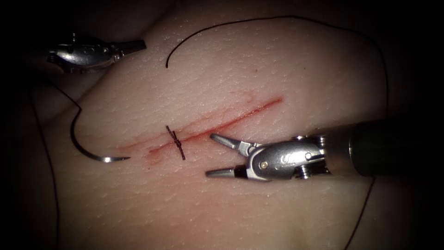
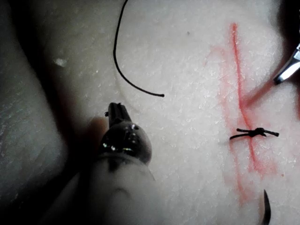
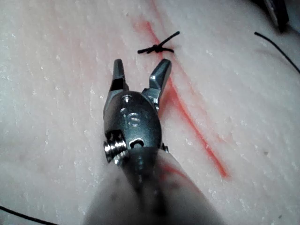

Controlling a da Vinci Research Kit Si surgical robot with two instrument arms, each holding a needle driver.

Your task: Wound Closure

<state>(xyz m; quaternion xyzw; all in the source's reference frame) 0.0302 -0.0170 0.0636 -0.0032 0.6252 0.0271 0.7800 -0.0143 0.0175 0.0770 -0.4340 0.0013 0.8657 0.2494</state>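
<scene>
Right tool (image 1: pixel 212 155) seen with jaws spread wide, nothing held, just right of tied stitch (image 1: pixel 175 142) on cut (image 1: pixel 217 124); same open jaws shown in right wrist view (image 3: pixel 140 75). Left tool (image 1: pixel 134 45) parked well apart at upper left, jaws closed, short scrap of thread gripped. Curved needle (image 1: pixel 85 146) left lying free on tissue (image 1: pixel 277 69) left of cut, tip toward cut's end, not in tissue. Thread (image 1: pixel 277 18) trailed from needle, looped across far side; free end (image 1: pixel 167 65) resting near left tool. Red fluid (image 1: pixel 157 155) smeared along cut.
</scene>
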